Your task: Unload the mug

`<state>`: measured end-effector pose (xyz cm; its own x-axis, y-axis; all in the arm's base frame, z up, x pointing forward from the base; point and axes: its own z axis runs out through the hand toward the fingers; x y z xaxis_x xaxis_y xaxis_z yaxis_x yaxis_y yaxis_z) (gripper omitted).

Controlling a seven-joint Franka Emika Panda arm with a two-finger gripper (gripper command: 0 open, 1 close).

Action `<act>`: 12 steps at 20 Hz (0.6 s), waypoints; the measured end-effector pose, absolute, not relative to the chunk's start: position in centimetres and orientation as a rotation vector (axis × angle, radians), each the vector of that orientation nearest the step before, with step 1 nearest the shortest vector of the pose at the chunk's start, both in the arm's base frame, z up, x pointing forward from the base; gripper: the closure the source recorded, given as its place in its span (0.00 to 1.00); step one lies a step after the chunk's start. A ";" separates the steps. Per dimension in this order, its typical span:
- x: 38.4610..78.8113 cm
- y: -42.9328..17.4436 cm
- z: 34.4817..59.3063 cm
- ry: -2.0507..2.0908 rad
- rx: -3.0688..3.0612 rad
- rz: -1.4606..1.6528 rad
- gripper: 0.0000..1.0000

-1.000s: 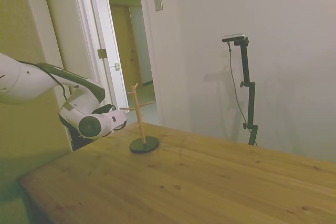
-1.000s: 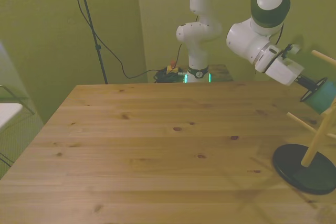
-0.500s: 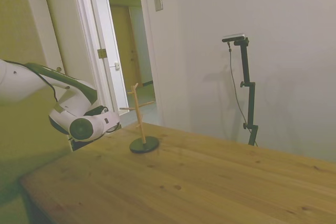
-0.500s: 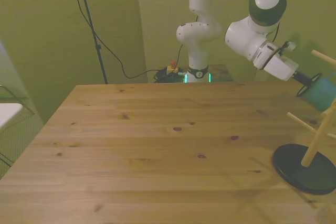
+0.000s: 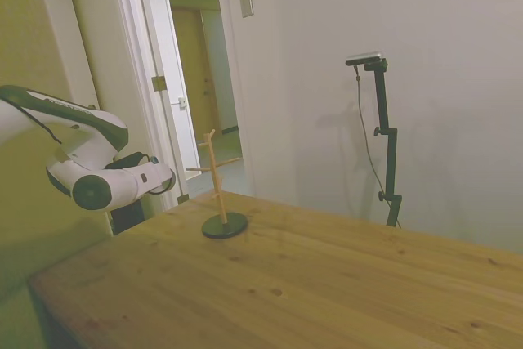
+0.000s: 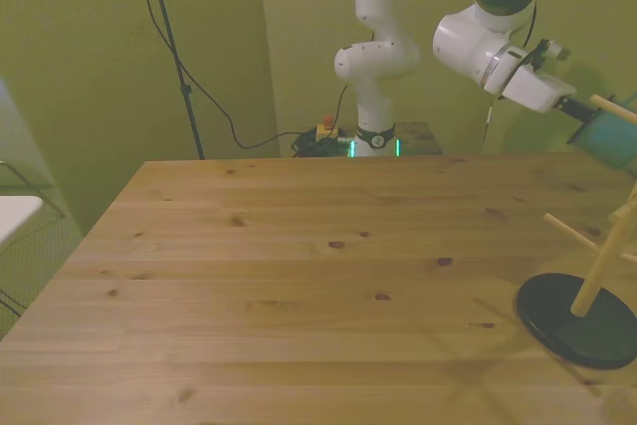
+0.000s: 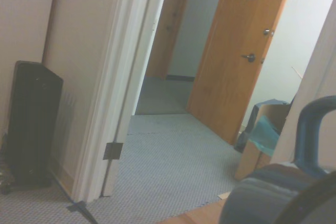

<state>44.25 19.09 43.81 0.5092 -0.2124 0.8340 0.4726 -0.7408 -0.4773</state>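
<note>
In the side view the white arm (image 5: 82, 161) hangs at the frame's left, off the worktop (image 5: 310, 284), with the wooden peg stand (image 5: 219, 194) upright on its round dark base near the worktop's far corner. In the front view the jaws (image 6: 580, 116) sit at the upper right, clamped on the mug (image 6: 617, 141), which is cut by the frame's right edge, behind the stand's pegs. The wrist view shows the mug's blue handle blurred, lower right.

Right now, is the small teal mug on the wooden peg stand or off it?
Off: the teal mug hangs at the tool, beside the wooden peg stand.
</note>
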 end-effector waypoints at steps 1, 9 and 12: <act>43.8 19.1 44.2 -0.184 -2.064 -1.272 1.00; 40.9 18.5 47.1 -0.006 -2.160 -1.304 1.00; 40.3 18.1 48.0 0.052 -2.195 -1.300 1.00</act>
<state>40.32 18.10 48.00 0.5241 -0.3153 0.7912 0.2512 -0.8304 -0.4973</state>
